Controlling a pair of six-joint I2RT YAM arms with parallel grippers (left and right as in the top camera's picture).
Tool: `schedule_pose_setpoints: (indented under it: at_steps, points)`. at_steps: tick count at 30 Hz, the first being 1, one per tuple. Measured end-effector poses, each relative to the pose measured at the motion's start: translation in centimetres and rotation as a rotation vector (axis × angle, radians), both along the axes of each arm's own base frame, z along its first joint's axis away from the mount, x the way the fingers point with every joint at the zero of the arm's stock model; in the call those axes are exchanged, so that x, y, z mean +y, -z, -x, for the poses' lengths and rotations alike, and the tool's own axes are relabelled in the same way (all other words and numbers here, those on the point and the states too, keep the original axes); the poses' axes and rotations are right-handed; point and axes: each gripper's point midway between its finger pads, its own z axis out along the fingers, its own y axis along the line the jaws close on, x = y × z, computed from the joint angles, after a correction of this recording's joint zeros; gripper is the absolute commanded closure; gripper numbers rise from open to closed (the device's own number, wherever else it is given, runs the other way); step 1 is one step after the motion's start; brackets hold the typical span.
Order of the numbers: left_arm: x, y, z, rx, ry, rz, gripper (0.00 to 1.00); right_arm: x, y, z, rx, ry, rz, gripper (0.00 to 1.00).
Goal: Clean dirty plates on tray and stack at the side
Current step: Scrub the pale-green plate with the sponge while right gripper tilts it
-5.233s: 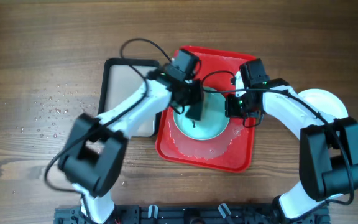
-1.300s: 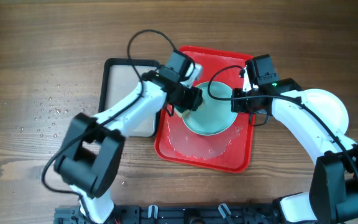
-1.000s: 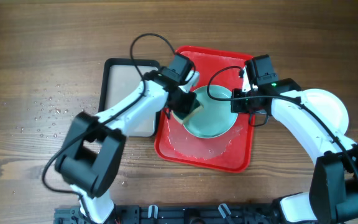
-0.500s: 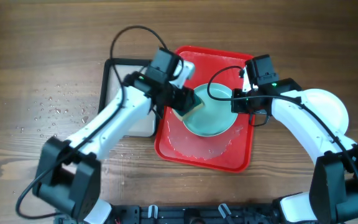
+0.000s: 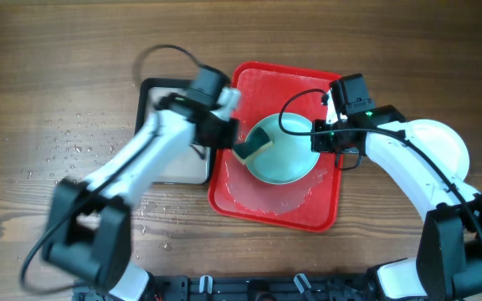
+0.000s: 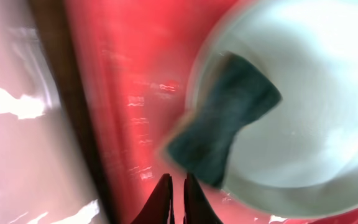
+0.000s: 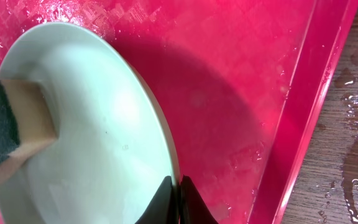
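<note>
Scrubbing looks nearly done on one pale blue plate [image 5: 289, 159], which stands tilted in the tray [image 5: 308, 213] with the right hand [image 7: 174, 186] pinching its rim. The sponge [image 5: 252, 149] rests on its edge nearest the tray's left rim, where the left hand [image 6: 176, 196] hangs pressed together and empty. A white plate [image 5: 442, 138] lies on the surface right of the tray, so stacking is not yet done.

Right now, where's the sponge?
Overhead view: the sponge lies across the left rim of the pale blue plate, in the left half of the red tray.
</note>
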Motion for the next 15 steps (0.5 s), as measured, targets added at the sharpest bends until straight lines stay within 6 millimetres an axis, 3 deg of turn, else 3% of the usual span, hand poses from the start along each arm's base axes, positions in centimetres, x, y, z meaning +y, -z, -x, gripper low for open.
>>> schedule_pose_setpoints:
  at_steps: [2,4,6,7,8,9,12,15]
  points:
    - [3.2,-2.5,-1.3,-0.046,-0.104,0.01,0.96,0.0,0.0,0.0,0.0,0.0,0.0,0.96]
    - [5.4,-3.3,-1.7,-0.053,-0.168,0.006,0.96,0.0,0.0,0.0,0.0,0.0,0.0,0.96]
    - [6.4,-3.6,-2.2,-0.055,-0.184,0.035,0.74,0.0,0.0,0.0,0.0,0.0,0.0,0.96]
    - [5.9,-3.6,-2.4,-0.064,-0.156,0.06,0.64,0.0,0.0,0.0,0.0,0.0,0.0,0.96]
    - [4.7,-3.8,-2.6,-0.093,-0.1,0.091,0.42,0.0,0.0,0.0,0.0,0.0,0.0,0.96]
    - [2.9,-3.6,-2.4,-0.113,-0.023,0.118,0.28,0.0,0.0,0.0,0.0,0.0,0.0,0.96]
    - [-1.6,-1.6,-1.5,-0.149,0.136,0.145,0.31,0.0,0.0,0.1,0.004,0.0,0.001,0.96]
    - [-5.3,2.3,1.0,-0.087,0.261,0.136,0.45,-0.1,0.1,0.3,0.011,0.0,0.002,0.96]
